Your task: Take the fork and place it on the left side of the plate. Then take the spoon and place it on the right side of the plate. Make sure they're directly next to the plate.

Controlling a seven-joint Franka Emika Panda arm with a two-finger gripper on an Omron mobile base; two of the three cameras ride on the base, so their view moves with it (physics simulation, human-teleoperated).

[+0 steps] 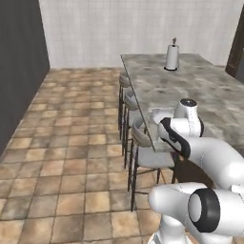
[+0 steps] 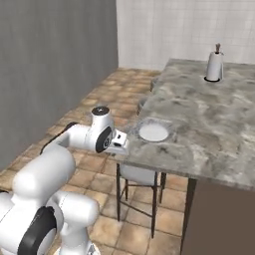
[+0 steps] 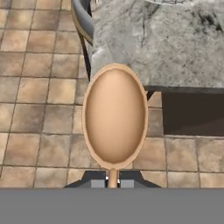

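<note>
Gripper (image 3: 113, 183) jaws clamp the wooden spoon (image 3: 114, 116) by its thin handle — light, stiff, likely to pivot.

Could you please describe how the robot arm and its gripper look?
The arm has smooth, rounded white segments with dark grey or black rings and round caps at the joints. No loose cables are visible. The gripper has two small dark finger tips.
</note>
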